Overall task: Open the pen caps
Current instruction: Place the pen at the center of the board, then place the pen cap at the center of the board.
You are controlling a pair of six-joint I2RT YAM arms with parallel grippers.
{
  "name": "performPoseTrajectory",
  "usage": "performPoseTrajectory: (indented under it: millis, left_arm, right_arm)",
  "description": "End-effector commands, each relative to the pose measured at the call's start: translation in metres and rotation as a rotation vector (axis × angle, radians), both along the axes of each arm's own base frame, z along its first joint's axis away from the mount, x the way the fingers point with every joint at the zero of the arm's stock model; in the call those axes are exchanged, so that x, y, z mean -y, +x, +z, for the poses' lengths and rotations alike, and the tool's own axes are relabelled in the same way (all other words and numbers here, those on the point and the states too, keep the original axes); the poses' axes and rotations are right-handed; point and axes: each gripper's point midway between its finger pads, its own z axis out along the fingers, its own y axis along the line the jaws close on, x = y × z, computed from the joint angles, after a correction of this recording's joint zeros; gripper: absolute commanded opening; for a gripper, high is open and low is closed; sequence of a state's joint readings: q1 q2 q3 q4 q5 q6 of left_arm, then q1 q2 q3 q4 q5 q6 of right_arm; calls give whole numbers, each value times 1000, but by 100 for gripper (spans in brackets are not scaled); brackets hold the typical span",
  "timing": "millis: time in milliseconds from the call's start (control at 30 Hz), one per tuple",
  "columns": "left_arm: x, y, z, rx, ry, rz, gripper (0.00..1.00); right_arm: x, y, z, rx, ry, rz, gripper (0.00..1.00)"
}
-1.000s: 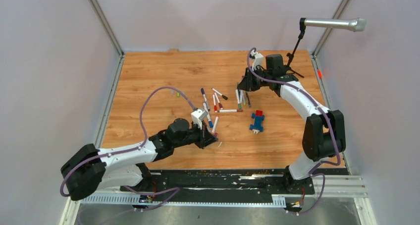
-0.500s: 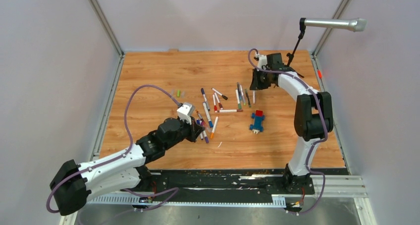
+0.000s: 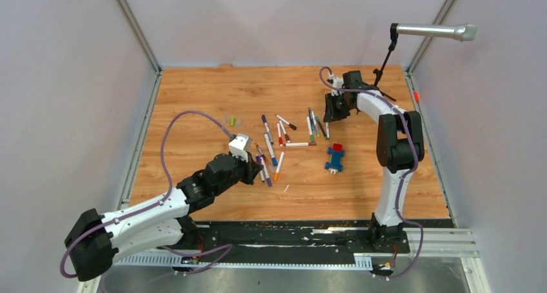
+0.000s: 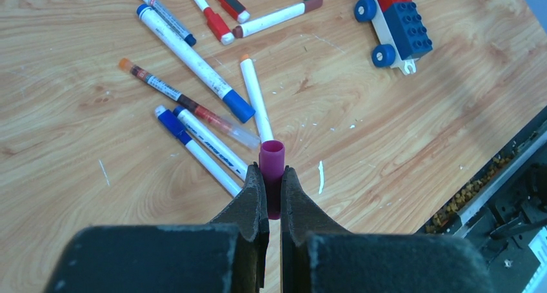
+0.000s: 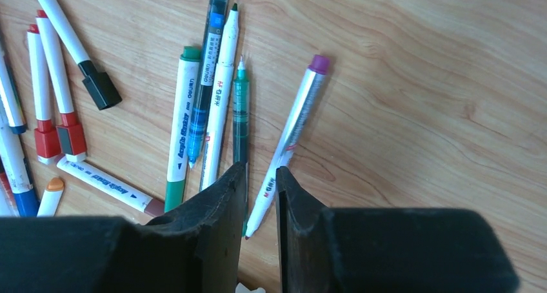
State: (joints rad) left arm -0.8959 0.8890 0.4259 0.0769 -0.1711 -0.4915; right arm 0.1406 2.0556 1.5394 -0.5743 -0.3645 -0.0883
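A wooden table [image 3: 193, 93] is boxed in by pale walls [image 3: 71, 80] on the 9, 12 and 3 o'clock sides, with metal frame posts [image 3: 132, 25] at the far corners and a black base rail [image 3: 290, 232] along the 6 o'clock edge. A scatter of pens [image 3: 277, 138] is seen mid-table, and a blue-and-red brick car [image 3: 334, 157] is set just at 4 o'clock of it. Bare wood is shown from 9 to 12 o'clock, broken only by a loose green cap [image 3: 231, 121] and pale, see-through ones near 10 o'clock of the scatter; more bare wood runs along the near edge between the arms. The left gripper [image 4: 271, 177] is clamped shut on a purple cap [image 4: 271, 156], whose open mouth is pointed away from the wrist; it is held above the wood at 7 o'clock of the scatter, near a blue-capped pen [image 4: 193, 57] and an orange-tipped one [image 4: 257, 99]. The right gripper [image 5: 261, 177] is lowered at 2 o'clock of the scatter, close to the far-right corner, its jaws parted by a narrow gap with nothing gripped. Under it a white pen with a purple end [image 5: 290, 135] is laid bare-tipped beside uncapped green pens [image 5: 240, 106]. A black cap [image 5: 101, 90] and red caps [image 5: 71, 138] are seen on pens at 9 o'clock in the right wrist view.
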Motion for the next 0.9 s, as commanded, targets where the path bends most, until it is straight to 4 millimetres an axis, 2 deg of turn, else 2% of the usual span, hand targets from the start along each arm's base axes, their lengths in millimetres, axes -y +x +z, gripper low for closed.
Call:
performPoseTrajectory:
  millis: [0,233,433,633,867]
  left_arm:
    - [-2,6,13,40,-13,22,0]
    - [-2,9,15,44,-11,33,0]
    - [-5,26,25,37,-21,69,0]
    - [-16,57,19,-51,3,135,0]
    - [-38,92,-11,-205,162,224,0]
  right_arm:
    - [-2,8,4,0,14,9,25]
    - [-2,8,12,10,30,16,28]
    - [-12,-1,42,60,90,85,29]
    - [-28,-31,78,134,186,230,31]
    - [-35,-73,101,242,245,347,34]
